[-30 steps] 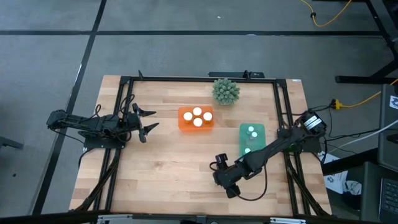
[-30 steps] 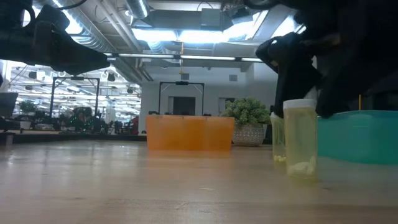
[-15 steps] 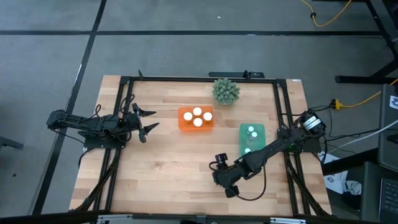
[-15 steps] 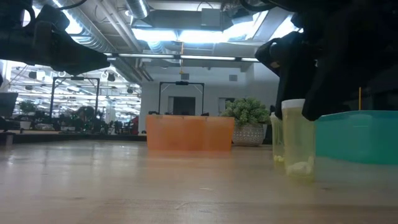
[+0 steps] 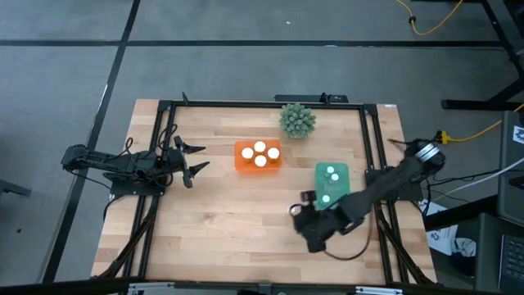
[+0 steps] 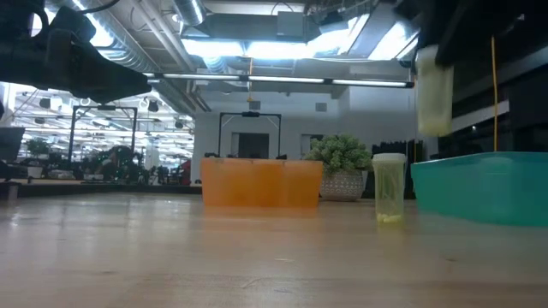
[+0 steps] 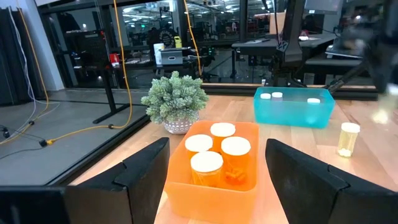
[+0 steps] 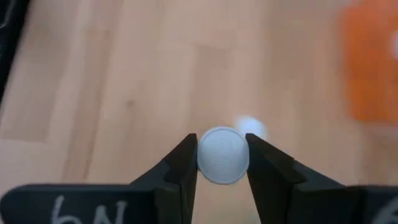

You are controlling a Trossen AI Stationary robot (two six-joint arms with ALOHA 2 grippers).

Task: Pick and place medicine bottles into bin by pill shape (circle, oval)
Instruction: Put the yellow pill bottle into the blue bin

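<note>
My right gripper (image 8: 222, 163) is shut on a small yellowish medicine bottle (image 6: 435, 96) with a white cap, held high above the table near the teal tray (image 5: 332, 182). It shows in the high view (image 5: 313, 228) at the near right. A second bottle (image 6: 390, 188) stands upright on the wood below it. The teal tray holds white-topped bottles (image 7: 277, 95). The orange tray (image 5: 259, 156) holds four wider bottles (image 7: 222, 130). My left gripper (image 5: 195, 159) is open and empty, left of the orange tray. My right gripper pinches the bottle at its white cap end (image 8: 222, 155) between its two fingers (image 8: 180, 165). The fingers come from above, pointing down. The bottle hangs upright below them, lifted clear of the table.
A spiky green plant ball (image 5: 297, 120) in a pot sits at the far edge, behind the trays. A dark metal frame (image 5: 164, 131) runs along the table's sides. Bare wood lies at the near left.
My right gripper has risen with the bottle, lifting it from the wood to well above the table, and has gone a little toward the table's right edge, nearer the teal tray. The second bottle stays standing where it was.
</note>
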